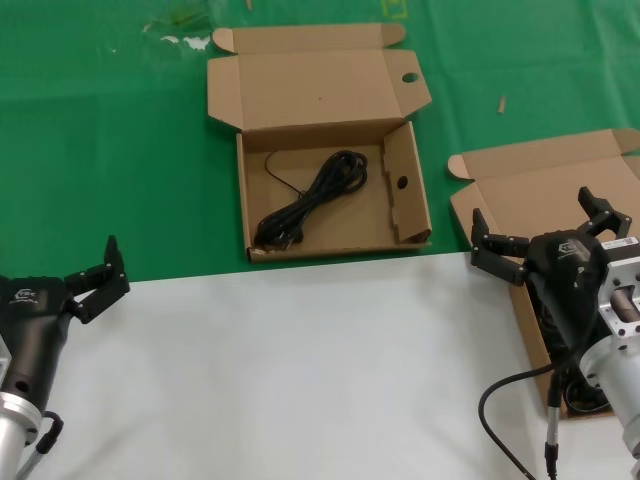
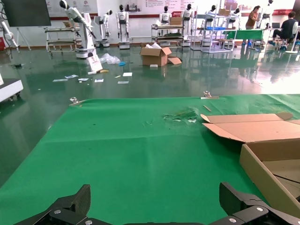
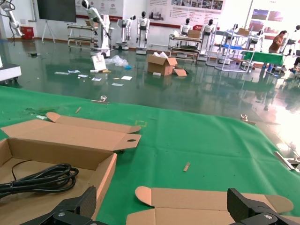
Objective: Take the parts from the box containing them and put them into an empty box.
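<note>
While one black coiled cable bundle (image 1: 313, 198) already lies in the hole-tabbed brown cardboard box (image 1: 409, 190) mid-table, the open, empty right gripper (image 1: 540, 228) hovers over the right-edge source box (image 1: 535, 195); more transfers likely remain. Left gripper (image 1: 97, 275) waits open near the left edge.

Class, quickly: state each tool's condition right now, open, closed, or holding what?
Left tool: open, holding nothing, over the white surface.
Right tool: open, holding nothing, above the right-hand box.
</note>
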Robot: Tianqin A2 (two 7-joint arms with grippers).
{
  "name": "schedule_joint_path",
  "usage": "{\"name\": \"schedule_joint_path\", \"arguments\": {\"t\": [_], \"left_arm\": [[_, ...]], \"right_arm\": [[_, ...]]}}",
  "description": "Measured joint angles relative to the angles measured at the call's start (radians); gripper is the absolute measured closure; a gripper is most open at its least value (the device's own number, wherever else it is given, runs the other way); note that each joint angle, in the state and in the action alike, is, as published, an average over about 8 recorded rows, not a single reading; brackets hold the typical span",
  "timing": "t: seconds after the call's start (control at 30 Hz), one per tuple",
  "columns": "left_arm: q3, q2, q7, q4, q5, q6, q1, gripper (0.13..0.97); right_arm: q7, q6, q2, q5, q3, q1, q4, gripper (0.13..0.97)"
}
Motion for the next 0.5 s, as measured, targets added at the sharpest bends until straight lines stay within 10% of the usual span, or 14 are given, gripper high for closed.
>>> {"name": "schedule_joint_path", "arguments": {"t": [0.5], "left_arm": [[0.000, 0.000, 0.000, 0.000, 0.000, 0.000, 0.000, 0.132]], "right_arm": [[0.000, 0.000, 0.000, 0.000, 0.000, 0.000, 0.000, 0.129]]}}
